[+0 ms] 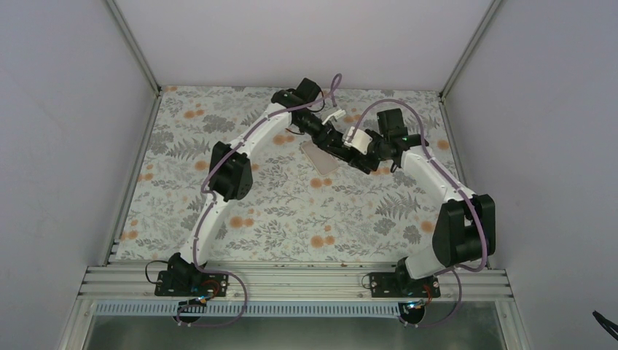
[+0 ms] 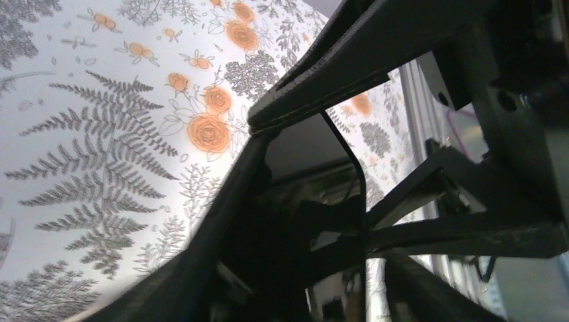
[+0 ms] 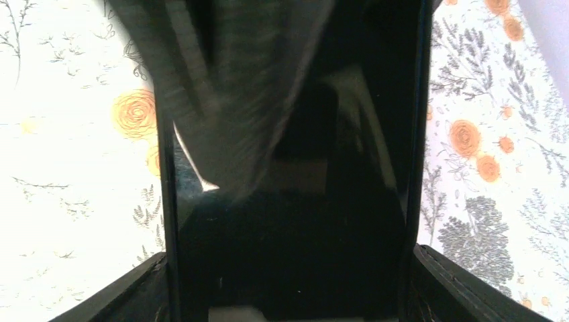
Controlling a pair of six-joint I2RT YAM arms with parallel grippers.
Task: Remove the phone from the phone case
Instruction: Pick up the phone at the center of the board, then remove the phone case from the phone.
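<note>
Phone (image 3: 288,221), one only, black and glossy, is held over the floral surface (image 1: 291,211) by the right gripper (image 3: 287,292), whose two fingers press its long edges. The left gripper (image 2: 258,131) meets it from the other side, its two fingers well apart at the phone's corner; whether they pinch it cannot be told. One pale, see-through phone case (image 1: 319,157) lies flat on the surface just beside both grippers.
</note>
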